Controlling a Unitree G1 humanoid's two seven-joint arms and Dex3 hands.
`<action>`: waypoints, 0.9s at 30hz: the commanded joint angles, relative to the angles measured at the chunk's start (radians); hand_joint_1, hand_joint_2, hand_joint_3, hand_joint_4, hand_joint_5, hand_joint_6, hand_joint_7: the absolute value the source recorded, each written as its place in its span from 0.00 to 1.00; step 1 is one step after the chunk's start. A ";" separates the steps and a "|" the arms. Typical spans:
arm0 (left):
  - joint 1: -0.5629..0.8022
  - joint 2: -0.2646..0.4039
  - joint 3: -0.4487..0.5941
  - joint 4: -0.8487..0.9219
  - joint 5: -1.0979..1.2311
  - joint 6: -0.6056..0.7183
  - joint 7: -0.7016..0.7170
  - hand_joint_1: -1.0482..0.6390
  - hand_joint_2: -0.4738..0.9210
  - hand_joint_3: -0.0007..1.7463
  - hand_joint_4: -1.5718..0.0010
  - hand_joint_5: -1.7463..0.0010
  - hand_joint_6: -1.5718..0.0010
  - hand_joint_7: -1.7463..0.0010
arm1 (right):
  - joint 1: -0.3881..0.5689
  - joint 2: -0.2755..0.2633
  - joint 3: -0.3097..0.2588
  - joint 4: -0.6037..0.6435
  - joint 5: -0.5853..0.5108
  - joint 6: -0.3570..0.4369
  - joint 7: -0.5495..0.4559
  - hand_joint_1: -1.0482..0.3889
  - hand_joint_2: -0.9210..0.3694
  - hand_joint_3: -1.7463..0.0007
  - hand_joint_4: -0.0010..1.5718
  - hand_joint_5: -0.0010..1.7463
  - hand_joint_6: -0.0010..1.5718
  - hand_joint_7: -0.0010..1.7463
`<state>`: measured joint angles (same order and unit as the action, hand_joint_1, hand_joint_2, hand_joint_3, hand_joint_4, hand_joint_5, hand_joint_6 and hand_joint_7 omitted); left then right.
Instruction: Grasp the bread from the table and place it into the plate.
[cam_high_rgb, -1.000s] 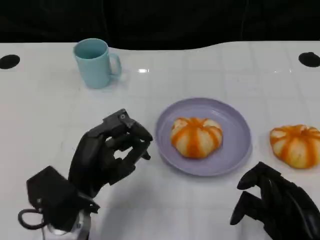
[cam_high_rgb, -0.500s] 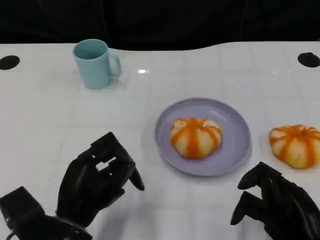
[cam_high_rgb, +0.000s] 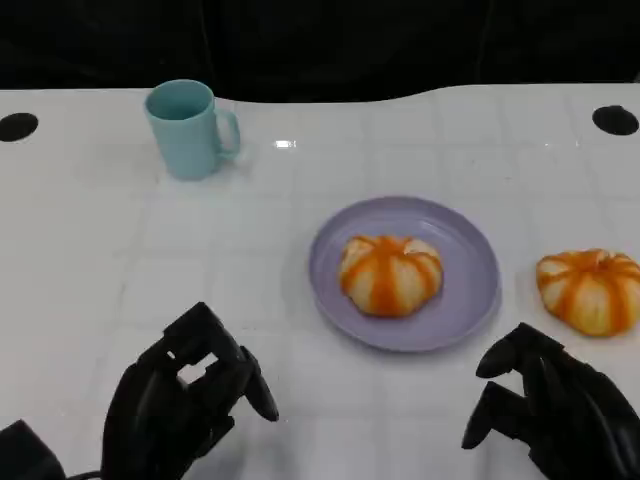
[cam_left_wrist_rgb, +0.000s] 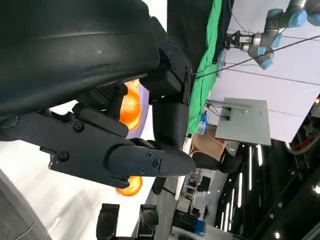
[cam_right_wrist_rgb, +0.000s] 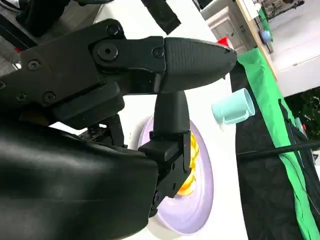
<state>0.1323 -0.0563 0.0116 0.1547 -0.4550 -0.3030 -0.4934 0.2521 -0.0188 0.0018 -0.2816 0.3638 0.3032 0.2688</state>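
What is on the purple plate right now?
One orange-striped bread bun sits on the plate, roughly centred. A second bun lies on the table beside it. The plate surface under the bun is covered.

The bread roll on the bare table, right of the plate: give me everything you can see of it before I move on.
The bread roll on the table is a round, domed bun, pale cream with orange stripes running down from its top like a pumpkin. It looks soft and whole. It sits upright on the white table, apart from the purple plate's rim, near the picture's right edge. Nothing touches it; the right robot hand hovers nearer the camera, clear of it.
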 joint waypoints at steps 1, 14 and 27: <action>0.004 0.007 0.020 -0.004 0.004 -0.004 -0.008 0.28 1.00 0.16 0.50 0.00 0.64 0.00 | -0.004 -0.012 -0.011 -0.003 0.005 -0.004 0.000 0.37 0.00 0.71 0.39 1.00 0.26 0.98; -0.005 0.008 0.038 0.009 -0.012 0.039 -0.033 0.27 1.00 0.14 0.49 0.00 0.63 0.00 | -0.009 -0.009 -0.016 0.011 0.002 -0.008 -0.003 0.38 0.00 0.71 0.38 1.00 0.26 0.97; -0.035 0.001 0.060 0.050 0.008 0.026 -0.032 0.27 1.00 0.14 0.47 0.00 0.63 0.00 | -0.032 -0.003 -0.014 0.032 -0.003 -0.011 -0.012 0.38 0.00 0.71 0.38 1.00 0.27 0.96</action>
<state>0.1019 -0.0597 0.0598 0.1945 -0.4493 -0.2713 -0.5213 0.2286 -0.0188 -0.0026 -0.2571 0.3634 0.3033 0.2637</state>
